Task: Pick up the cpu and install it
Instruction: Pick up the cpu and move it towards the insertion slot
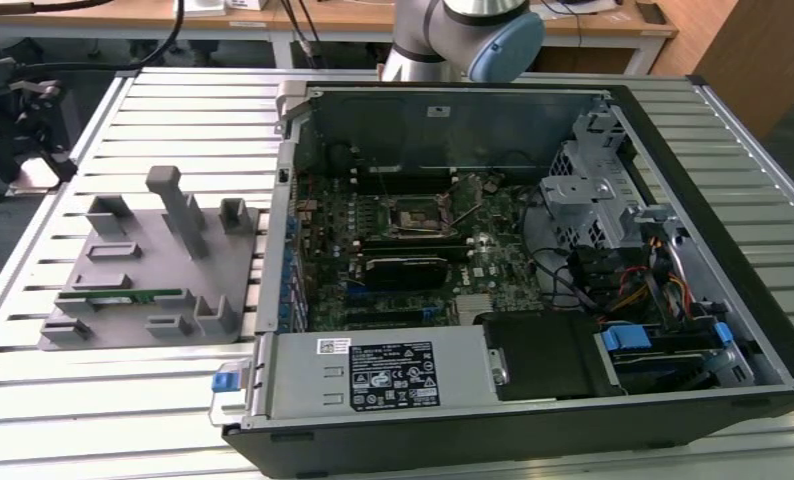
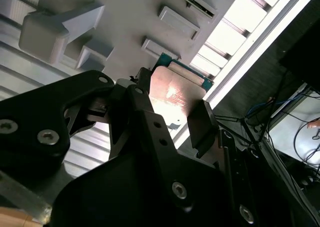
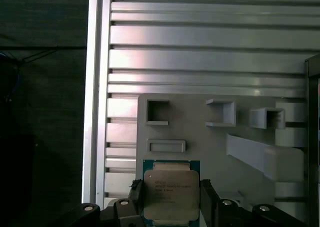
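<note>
Exterior view: high and oblique, looking down on the table (image 1: 157,400), with the case (image 1: 451,110) at centre and the fixture (image 1: 130,270) at the exterior view's left. First wrist view: straight down, well above the fixture. Second wrist view: close, slanted along the gripper (image 2: 172,104). Both wrist views share the cpu (image 3: 171,187) (image 2: 175,87). All three views share the fixture and table.
</note>
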`<act>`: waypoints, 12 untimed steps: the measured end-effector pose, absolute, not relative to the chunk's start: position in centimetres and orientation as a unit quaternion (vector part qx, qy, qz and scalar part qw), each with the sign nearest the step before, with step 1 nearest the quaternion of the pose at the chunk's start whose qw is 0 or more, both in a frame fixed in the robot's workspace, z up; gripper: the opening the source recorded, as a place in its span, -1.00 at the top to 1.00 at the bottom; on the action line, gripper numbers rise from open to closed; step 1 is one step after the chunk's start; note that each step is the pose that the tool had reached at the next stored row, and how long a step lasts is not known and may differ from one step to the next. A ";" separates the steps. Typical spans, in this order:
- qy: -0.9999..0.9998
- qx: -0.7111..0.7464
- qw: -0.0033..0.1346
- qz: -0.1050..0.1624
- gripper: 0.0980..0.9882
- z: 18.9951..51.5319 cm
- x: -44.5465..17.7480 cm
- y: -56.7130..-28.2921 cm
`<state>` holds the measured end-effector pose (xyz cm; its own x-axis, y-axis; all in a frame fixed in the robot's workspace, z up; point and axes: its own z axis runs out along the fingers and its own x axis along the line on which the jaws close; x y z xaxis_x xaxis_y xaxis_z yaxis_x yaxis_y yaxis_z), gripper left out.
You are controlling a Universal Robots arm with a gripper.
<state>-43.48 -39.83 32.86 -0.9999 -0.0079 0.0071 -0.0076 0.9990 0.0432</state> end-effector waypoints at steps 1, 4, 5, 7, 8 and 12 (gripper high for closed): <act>-1.000 0.004 0.004 -0.022 0.00 33.0 -43.5 -39.8; -1.000 0.004 0.004 -0.022 0.00 33.3 -43.5 -39.8; -1.000 0.004 0.004 -0.022 0.00 33.5 -43.5 -39.8; -1.000 0.004 0.004 -0.022 0.00 33.7 -43.5 -39.8; -1.000 0.004 0.004 -0.022 0.00 33.8 -43.5 -39.8; -1.000 0.004 0.004 -0.022 0.00 34.3 -43.5 -39.7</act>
<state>-43.48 -39.75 34.32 -0.9999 -0.0079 0.0072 -0.0076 0.9990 0.0431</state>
